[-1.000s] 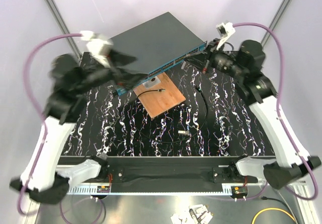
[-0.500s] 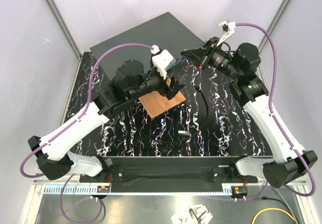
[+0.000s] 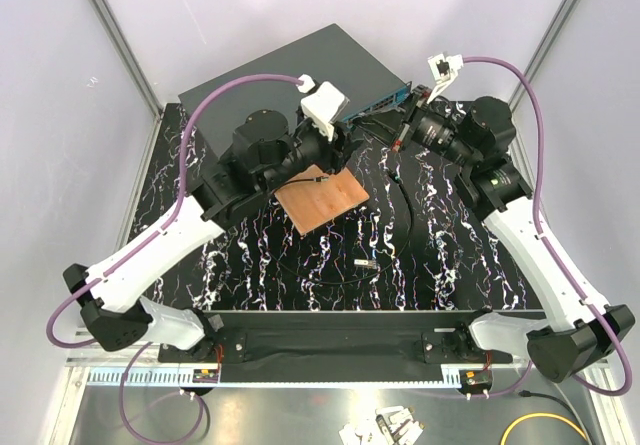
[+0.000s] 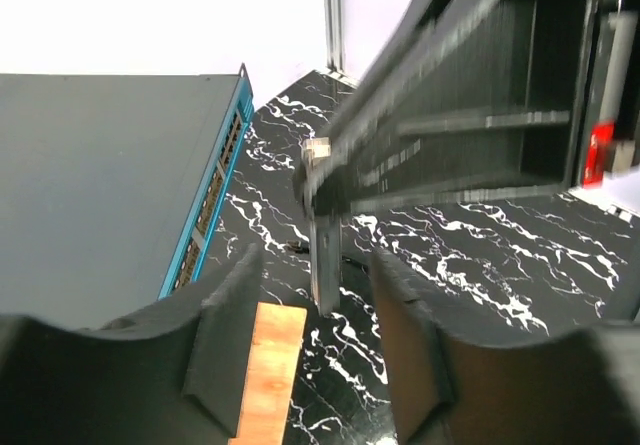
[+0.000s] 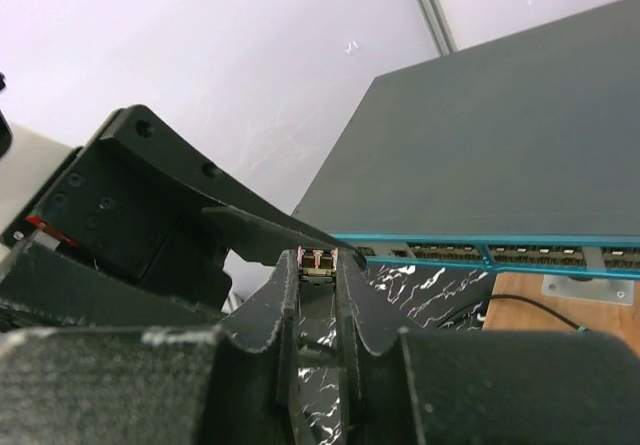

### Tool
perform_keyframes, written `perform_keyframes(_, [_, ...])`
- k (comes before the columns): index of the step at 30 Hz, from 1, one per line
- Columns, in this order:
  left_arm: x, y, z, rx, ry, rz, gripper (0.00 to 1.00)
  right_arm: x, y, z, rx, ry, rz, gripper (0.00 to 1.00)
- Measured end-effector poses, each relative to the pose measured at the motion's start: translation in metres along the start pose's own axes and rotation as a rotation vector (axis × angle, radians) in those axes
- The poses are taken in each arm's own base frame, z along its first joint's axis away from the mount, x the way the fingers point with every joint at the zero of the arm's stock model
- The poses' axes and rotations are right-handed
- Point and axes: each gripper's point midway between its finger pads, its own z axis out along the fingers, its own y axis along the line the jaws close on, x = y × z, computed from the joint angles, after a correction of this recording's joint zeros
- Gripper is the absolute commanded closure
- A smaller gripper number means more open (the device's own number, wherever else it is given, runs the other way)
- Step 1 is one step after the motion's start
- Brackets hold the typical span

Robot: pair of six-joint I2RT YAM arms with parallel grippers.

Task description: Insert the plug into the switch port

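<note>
The right gripper is clamped on the plug, which shows as a small pale piece pinched at the fingertips in the lower middle of the right wrist view. It is near but not touching the teal front strip of the switch box at the right of that frame. The switch port is one of the row of sockets on that strip; which socket is aimed at cannot be told. The left gripper is about half open with nothing held. Half a second ago it hung over the upper edge of the wooden board in the overhead view; now it sits higher in the frame, just beside the strip and close to the right gripper's tips. The right gripper has dropped lower in the frame, off the box's right corner, so the strip's right end now shows. The marbled table and board lie as before.
</note>
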Motion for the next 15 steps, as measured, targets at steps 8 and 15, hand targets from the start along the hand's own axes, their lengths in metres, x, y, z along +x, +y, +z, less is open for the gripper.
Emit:
perform_keyframes(8, [0.002,-0.001,0.003,0.001,0.003,0.038,1.0,0.006,-0.001,0.0,-0.002,0.016,0.019,0.69])
perform_keyframes(15, [0.014,0.009,-0.009,-0.013,0.027,0.179,1.0,0.011,0.012,-0.013,-0.004,0.124,-0.028,0.1])
